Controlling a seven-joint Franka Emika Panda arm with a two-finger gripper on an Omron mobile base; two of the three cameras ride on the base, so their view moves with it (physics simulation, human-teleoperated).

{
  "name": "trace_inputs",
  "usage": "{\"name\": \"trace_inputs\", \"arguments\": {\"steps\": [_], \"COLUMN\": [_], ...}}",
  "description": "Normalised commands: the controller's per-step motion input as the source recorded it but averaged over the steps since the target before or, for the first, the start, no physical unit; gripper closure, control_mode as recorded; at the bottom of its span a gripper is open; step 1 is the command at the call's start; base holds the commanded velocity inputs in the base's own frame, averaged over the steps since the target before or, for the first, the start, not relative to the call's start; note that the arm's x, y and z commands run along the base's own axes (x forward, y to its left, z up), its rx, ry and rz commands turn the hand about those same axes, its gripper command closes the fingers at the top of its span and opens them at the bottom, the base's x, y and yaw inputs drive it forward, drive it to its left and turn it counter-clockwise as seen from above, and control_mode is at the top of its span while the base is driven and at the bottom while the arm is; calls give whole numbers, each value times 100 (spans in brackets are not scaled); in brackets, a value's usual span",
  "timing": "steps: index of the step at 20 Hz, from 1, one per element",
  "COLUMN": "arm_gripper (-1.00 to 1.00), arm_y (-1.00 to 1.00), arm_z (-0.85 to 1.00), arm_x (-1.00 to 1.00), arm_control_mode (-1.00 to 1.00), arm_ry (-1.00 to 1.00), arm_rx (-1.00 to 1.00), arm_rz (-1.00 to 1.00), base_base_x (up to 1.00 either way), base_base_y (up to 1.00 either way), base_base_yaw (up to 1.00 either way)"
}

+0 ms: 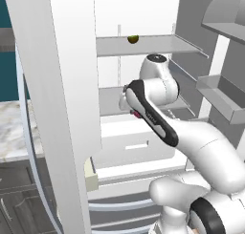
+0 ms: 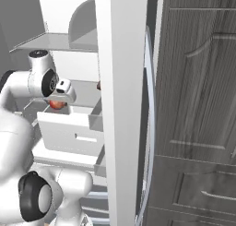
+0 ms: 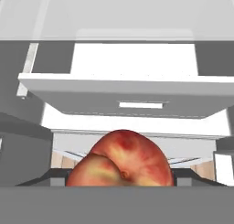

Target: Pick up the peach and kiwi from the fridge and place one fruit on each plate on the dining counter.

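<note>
My gripper (image 2: pixel 58 99) is shut on the peach (image 3: pixel 122 160), an orange-red fruit that sits between the fingers low in the hand view. From the right base view the peach (image 2: pixel 56 104) hangs just under the hand, above the white drawer (image 2: pixel 69 128) inside the open fridge (image 1: pixel 143 47). The kiwi (image 1: pixel 133 38), small and olive-green, rests on the upper grey shelf, above and behind the arm. The plates and the dining counter are out of view.
The open fridge door (image 1: pixel 57 109) stands close on the left, and its edge (image 2: pixel 122 105) is near the hand on the right. A white drawer (image 3: pixel 137 90) juts out below. Door bins (image 1: pixel 220 97) line the right side. Dark cabinets (image 2: pixel 198 128) flank the fridge.
</note>
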Motion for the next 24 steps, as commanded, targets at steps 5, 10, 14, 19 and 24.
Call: {"name": "trace_inputs", "arguments": {"steps": [5,10,14,19,24], "arm_gripper": [100,100,100,100,100], "arm_y": [0,-2,-12,-39,-20], "arm_z": [18,54,39,20,5], "arm_x": [-100,-100,-95,-51,-5], "arm_control_mode": [-100,-100,-100,-100,-100], "arm_ry": [-16,-18,-6,0,1], "arm_rx": [0,0,0,0,0], "arm_rz": [0,0,0,0,0], "base_base_x": [0,0,0,0,0], "base_base_y": [0,0,0,0,0], "base_base_yaw": [0,0,0,0,0]}}
